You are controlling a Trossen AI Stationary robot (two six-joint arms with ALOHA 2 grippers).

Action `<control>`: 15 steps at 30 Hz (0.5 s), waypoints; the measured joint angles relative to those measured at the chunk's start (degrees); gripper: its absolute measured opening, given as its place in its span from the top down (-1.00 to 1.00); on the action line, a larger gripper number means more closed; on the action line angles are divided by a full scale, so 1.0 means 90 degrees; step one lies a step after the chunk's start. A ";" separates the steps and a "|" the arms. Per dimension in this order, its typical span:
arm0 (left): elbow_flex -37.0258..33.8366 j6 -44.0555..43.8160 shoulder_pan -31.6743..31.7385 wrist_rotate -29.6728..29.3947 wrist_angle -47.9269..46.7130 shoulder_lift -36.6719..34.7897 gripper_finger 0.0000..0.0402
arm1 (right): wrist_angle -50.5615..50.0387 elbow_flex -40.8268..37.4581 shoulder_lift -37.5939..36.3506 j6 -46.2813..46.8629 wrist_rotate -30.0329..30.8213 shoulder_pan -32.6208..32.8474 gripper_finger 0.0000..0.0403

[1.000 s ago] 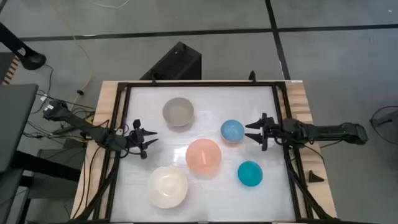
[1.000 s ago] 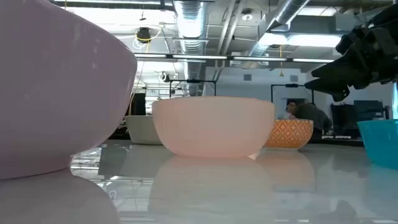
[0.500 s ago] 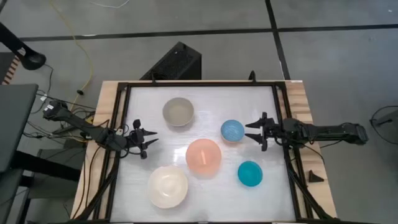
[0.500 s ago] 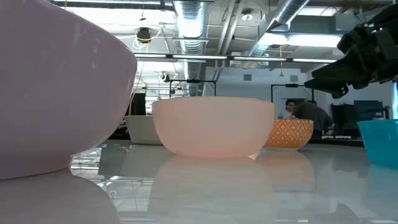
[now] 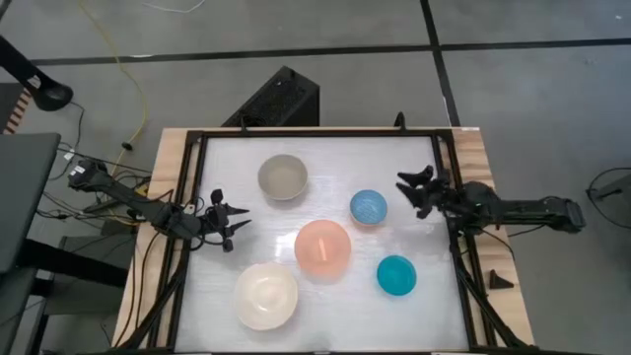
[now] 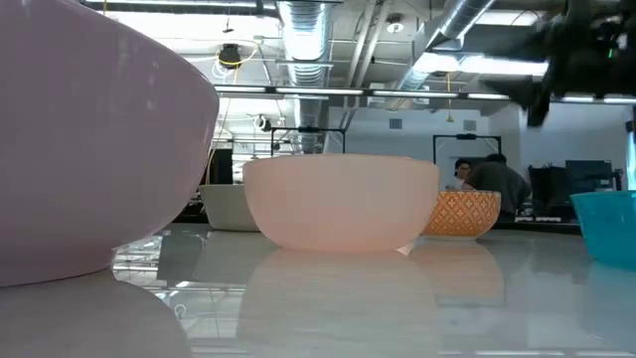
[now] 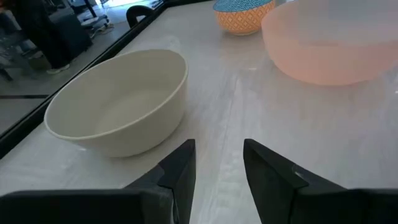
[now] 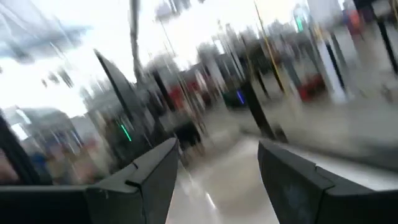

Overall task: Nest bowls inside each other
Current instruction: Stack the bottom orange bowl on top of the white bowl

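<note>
Five bowls stand on their bases on the white table. They are a grey-beige bowl (image 5: 283, 177), a light blue bowl (image 5: 368, 207) with an orange patterned outside (image 6: 462, 212), a salmon-pink bowl (image 5: 322, 248), a teal bowl (image 5: 396, 275) and a cream-white bowl (image 5: 266, 296). My left gripper (image 5: 235, 223) waits open at the table's left, between the grey-beige and cream-white bowls. My right gripper (image 5: 412, 190) is open, raised above the table to the right of the light blue bowl, with nothing between its fingers (image 8: 149, 171).
A black frame (image 5: 315, 133) runs round the table. A small black object (image 5: 500, 280) lies on the wooden right margin. In the low view people sit at desks beyond the far edge. Bare table shows between the bowls and along the far right.
My right gripper has risen and tilted beside the light blue bowl, turning as it went; its own view is blurred by the motion. Its fingers stay open. The bowls have kept their places.
</note>
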 joint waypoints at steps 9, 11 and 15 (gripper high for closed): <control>0.0005 0.0000 0.0001 0.0001 -0.0027 0.0002 0.37 | 0.0676 0.1931 0.2766 -0.1061 -0.0693 0.0590 -0.27; 0.0005 0.0000 0.0001 -0.0001 -0.0028 0.0002 0.37 | 0.0561 0.2569 0.3642 -0.1393 -0.0695 0.0771 -0.27; 0.0005 0.0000 0.0000 -0.0001 -0.0032 0.0002 0.38 | -0.0394 0.4002 0.5198 -0.1819 -0.0705 0.1034 -0.27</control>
